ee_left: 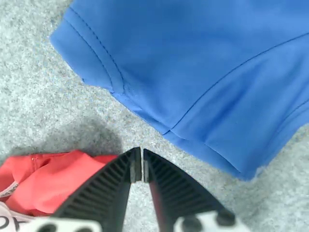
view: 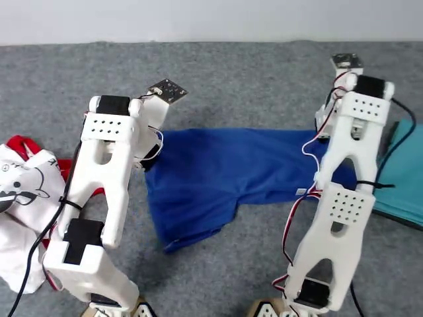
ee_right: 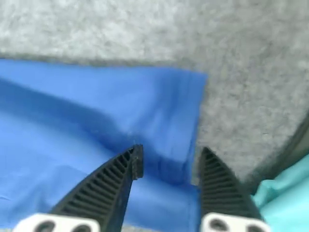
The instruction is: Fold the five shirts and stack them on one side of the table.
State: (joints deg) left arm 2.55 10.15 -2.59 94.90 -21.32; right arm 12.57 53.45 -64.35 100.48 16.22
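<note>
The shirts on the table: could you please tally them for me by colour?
Blue shirt: 1
Red shirt: 1
White shirt: 1
Teal shirt: 1
Total: 4 shirts in view

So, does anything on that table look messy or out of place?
Yes: the blue shirt lies crooked and uneven mid-table, and a white shirt sits crumpled over a red shirt beside the left arm.
</note>
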